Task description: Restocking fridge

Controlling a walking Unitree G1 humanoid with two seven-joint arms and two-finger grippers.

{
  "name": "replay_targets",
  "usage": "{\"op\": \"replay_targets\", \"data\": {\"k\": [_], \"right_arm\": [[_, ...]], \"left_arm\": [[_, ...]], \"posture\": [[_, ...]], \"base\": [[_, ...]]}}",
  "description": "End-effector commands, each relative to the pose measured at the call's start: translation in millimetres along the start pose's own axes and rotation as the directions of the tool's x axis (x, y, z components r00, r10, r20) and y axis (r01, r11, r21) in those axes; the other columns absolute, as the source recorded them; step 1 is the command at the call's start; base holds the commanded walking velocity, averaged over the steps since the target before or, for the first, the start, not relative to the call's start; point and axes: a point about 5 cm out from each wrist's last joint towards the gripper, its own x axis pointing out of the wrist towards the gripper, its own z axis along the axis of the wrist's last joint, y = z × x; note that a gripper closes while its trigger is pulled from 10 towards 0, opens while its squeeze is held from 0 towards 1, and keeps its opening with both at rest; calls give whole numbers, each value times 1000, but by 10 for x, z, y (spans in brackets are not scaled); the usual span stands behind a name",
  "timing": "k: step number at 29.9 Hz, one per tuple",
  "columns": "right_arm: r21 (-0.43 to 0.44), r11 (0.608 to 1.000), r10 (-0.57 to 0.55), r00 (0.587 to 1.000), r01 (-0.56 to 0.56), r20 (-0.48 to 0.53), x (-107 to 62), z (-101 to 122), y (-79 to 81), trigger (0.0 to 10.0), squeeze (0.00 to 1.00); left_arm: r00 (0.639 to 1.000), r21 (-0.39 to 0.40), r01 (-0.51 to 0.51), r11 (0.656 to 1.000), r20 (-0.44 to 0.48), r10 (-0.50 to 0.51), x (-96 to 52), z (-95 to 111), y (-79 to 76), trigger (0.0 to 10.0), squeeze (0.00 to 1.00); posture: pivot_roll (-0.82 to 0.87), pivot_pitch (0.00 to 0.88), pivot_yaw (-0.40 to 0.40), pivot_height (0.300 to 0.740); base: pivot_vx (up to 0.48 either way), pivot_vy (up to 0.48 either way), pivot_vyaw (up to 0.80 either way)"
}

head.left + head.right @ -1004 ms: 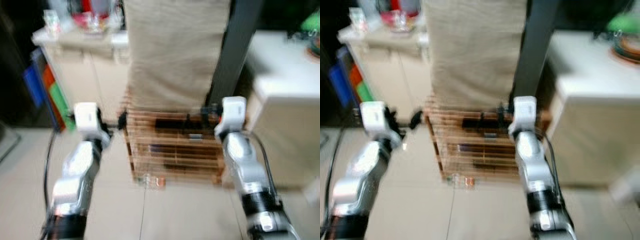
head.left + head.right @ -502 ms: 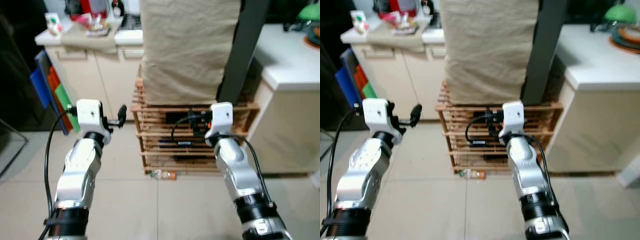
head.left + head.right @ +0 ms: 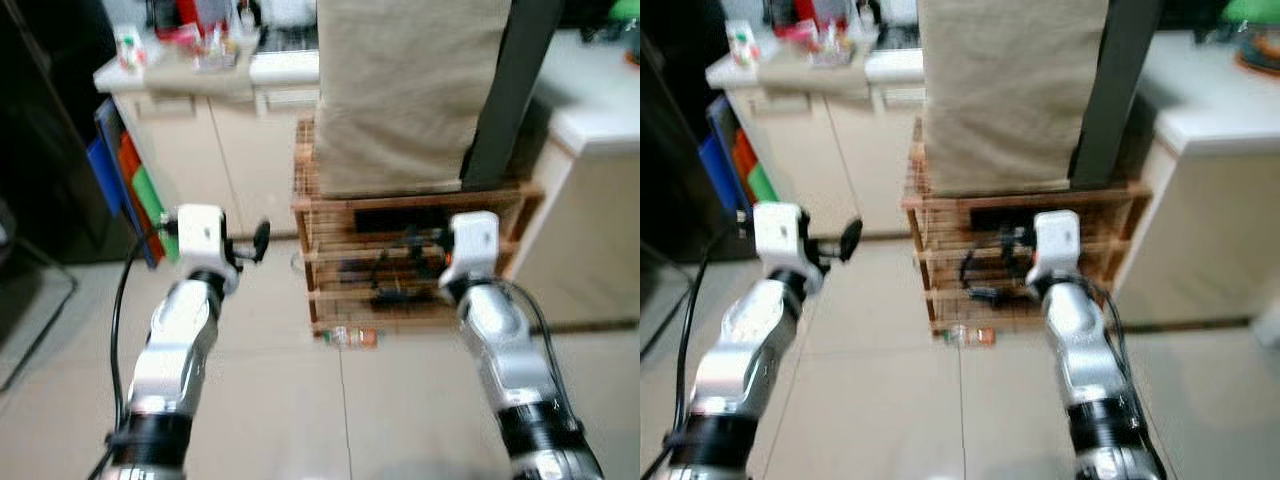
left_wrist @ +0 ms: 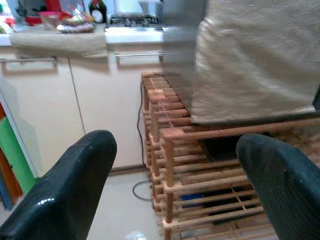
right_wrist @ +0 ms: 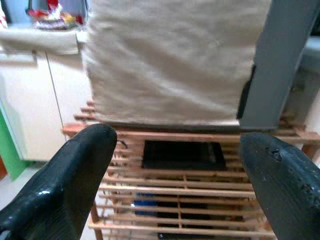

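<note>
My left gripper [image 3: 252, 241] is held out at chest height, open and holding nothing; in the left wrist view its fingers [image 4: 75, 185] stand wide apart. My right gripper [image 3: 412, 247] is also open and empty, pointing at a wooden slatted rack [image 3: 306, 250] close in front of it. A beige cloth-covered block [image 3: 400, 90] stands on the rack. Dark items and cables lie on the rack's shelves [image 5: 180, 155]. A small bottle [image 3: 350, 338] lies on the tiled floor at the rack's foot.
Cream cabinets [image 3: 190, 130] with a cluttered top stand at the back left, with blue, orange and green boards [image 3: 125, 180] leaning beside them. A tall dark surface [image 3: 40, 150] is at the far left. A dark post [image 3: 505, 90] and a white counter [image 3: 600, 130] are on the right.
The whole picture has shifted, so the camera has moved; the rack now sits further right in view. Both arms keep the same raised pose with the grippers open.
</note>
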Motion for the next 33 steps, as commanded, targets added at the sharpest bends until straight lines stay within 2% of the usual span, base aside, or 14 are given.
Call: {"op": "replay_targets", "data": {"k": [1,5,11,16,21,28,33], "right_arm": [[20,999,50,999,-50,4,-44,23,101,10000,0],[13,999,52,998,-52,20,-190,18,35,10000,0],[15,1000,8,998,-9,68,-318,100,-74,10000,0],[41,997,-72,996,70,49,-263,101,-227,10000,0],[23,993,-119,991,118,59,-256,143,-329,10000,0],[44,991,-129,991,129,17,-190,96,-341,10000,0],[41,993,-107,994,107,-12,-94,51,-271,10000,0]], "left_arm": [[1000,36,-14,999,11,13,8,4,49,10000,0],[1000,77,-3,997,26,1,32,30,10,10000,0],[999,61,1,998,42,-4,22,40,22,10000,0],[999,57,-1,998,43,-2,38,36,20,10000,0],[999,48,-10,999,51,8,28,42,27,10000,0],[998,24,-17,1000,54,16,25,18,6,10000,0],[998,30,-24,999,56,23,26,28,25,10000,0]], "posture": [[-198,0,75,740],[-207,0,88,740],[-214,0,97,740],[-206,0,96,740],[-209,0,87,740],[-210,0,85,740],[-202,0,86,740]], "base": [[0,0,0],[0,0,0],[326,0,0],[454,0,0],[454,0,0],[454,0,0],[438,0,0]]}}
